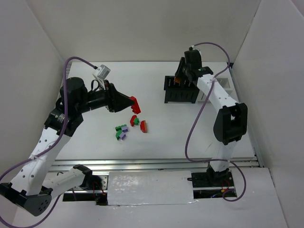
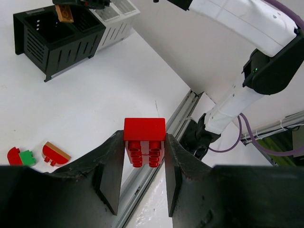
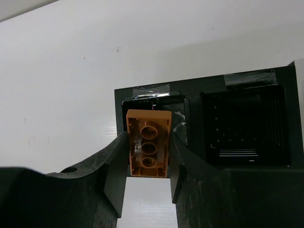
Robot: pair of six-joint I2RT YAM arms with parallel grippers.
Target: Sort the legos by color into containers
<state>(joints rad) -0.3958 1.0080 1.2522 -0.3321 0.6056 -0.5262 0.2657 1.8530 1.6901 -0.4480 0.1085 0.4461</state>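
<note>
The left pincer (image 2: 144, 149) is clamped on a red brick (image 2: 144, 129), pinching its two flat sides and holding it clear of the desk (image 2: 95, 109). The right pincer (image 3: 148, 154) grips an orange brick (image 3: 148, 142) the same way, lined up with one black bin (image 3: 142, 97) (its open mouth shows just behind). Other bricks (image 1: 128, 127) lie clustered on the desk, well apart from the bins. Such bricks are likely light, rigid and slick, so flat opposite faces offer the surest hold.

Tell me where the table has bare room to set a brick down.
Bare table lies between the loose legos and the right arm, and along the far edge left of the containers. Crowded around the legos by the left gripper.
</note>
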